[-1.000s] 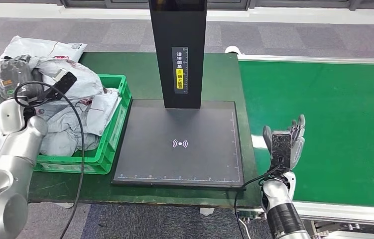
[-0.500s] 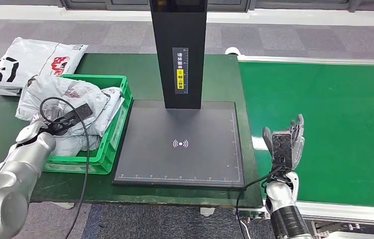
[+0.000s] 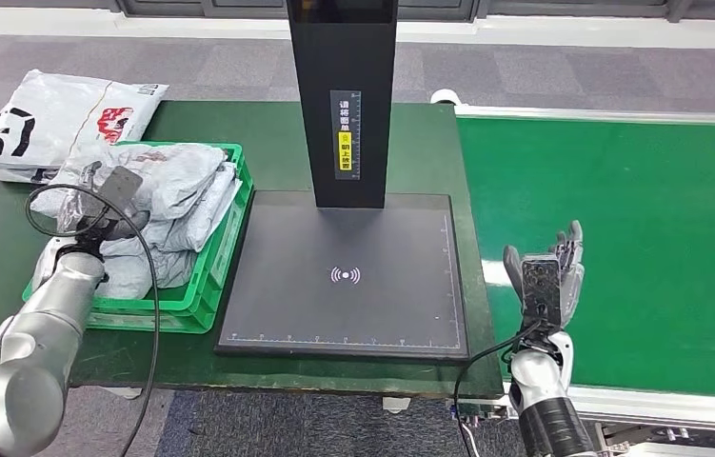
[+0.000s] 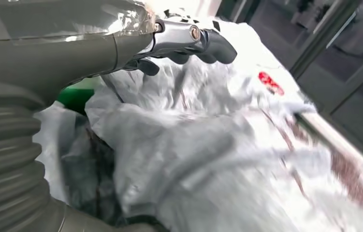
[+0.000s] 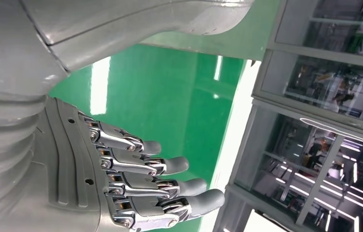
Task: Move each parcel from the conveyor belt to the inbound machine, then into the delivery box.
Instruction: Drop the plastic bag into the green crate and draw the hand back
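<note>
Parcels (image 3: 168, 190) lie heaped in the green delivery box (image 3: 203, 286), left hand (image 3: 110, 195) hovering above, grip unclear; right hand (image 3: 548, 276) waits spread-fingered, empty, over the conveyor belt (image 3: 658, 238).

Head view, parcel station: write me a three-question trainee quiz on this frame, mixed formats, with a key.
1. True or false: a parcel lies on the green conveyor belt.
2. Which hand is over the parcels in the green crate? A) left hand B) right hand
3. Fill in: the right hand's fingers are spread and it holds ____.

Key: 1 false; 2 A; 3 nothing. The black scanner pad is bare too, and one white parcel lies on the table behind the crate.
</note>
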